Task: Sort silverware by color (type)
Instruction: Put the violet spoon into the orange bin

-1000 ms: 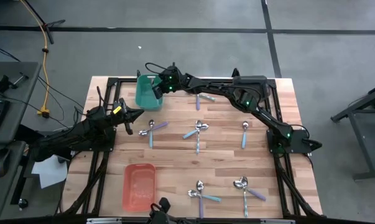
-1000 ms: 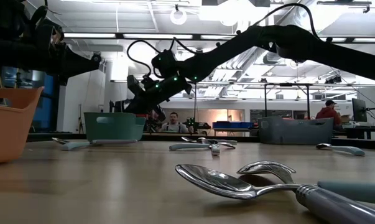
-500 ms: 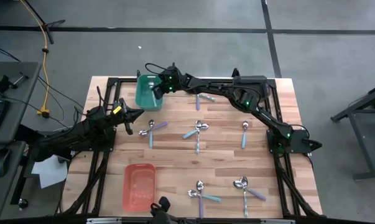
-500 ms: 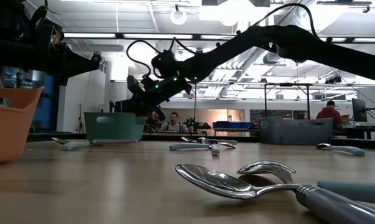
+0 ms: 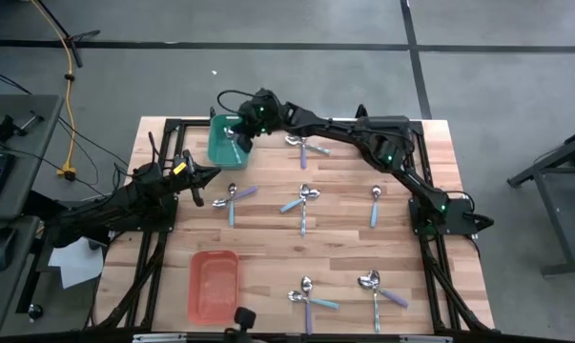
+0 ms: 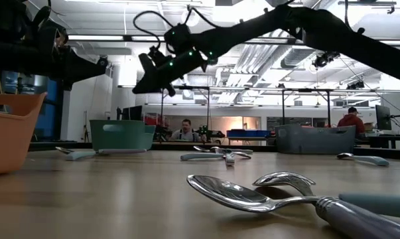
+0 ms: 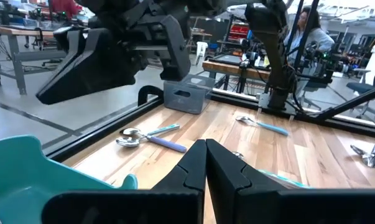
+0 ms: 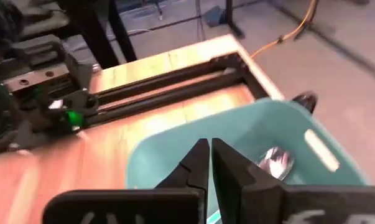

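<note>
Two dark matte arms, jointed links, black cables looping off wrists, green indicator lights, yellow label at frame left.

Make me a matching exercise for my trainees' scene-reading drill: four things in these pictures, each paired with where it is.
Things:
1. right pincer
2. left pincer
3. orange plastic bin
4. grey plastic bin

Places:
A. near table edge, left of the spoon pairs there
B. over the teal plastic bin holding a spoon
C. far across the table in the low view
D. beside the crossed spoons at table's left

Pairs: 1-B, 2-D, 3-A, 4-C
</note>
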`<state>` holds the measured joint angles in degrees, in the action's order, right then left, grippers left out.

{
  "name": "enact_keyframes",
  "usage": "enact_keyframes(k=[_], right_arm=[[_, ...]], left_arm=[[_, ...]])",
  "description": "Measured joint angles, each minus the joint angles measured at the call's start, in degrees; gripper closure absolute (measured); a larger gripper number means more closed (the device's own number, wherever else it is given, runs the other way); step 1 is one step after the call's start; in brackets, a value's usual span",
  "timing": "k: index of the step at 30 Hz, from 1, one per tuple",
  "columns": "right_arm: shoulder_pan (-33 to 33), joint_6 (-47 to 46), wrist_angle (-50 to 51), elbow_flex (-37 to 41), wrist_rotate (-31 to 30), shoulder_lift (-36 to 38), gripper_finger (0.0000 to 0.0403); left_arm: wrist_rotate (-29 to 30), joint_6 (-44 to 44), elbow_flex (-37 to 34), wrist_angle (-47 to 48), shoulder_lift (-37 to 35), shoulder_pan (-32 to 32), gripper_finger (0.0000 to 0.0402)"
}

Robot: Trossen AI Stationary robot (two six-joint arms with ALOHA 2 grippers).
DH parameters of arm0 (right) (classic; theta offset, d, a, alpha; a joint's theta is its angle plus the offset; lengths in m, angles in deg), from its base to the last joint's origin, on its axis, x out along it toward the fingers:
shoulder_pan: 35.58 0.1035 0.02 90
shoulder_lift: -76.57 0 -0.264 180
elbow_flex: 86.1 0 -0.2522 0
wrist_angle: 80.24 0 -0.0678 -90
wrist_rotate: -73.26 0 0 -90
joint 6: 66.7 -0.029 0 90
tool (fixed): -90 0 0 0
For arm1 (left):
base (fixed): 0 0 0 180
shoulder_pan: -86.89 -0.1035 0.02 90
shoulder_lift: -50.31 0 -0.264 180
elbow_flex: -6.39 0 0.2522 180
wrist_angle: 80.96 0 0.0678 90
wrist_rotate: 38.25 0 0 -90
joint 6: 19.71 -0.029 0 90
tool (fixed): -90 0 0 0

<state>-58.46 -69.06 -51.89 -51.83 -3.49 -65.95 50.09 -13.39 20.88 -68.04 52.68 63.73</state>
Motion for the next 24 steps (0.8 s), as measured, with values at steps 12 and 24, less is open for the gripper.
enact_keyframes(k=[12,24], right_arm=[[4.62,1.01,-32.99,35.70,-5.38,13.66,0.0403],[7.15,1.96,-50.14,80.16,-6.02,43.68,0.0403]], left_arm=[[0.03,-1.18,0.00,0.02,1.91,0.00,0.0401],[-0.10,-2.04,0.00,-0.31,2.62,0.02,0.0401]])
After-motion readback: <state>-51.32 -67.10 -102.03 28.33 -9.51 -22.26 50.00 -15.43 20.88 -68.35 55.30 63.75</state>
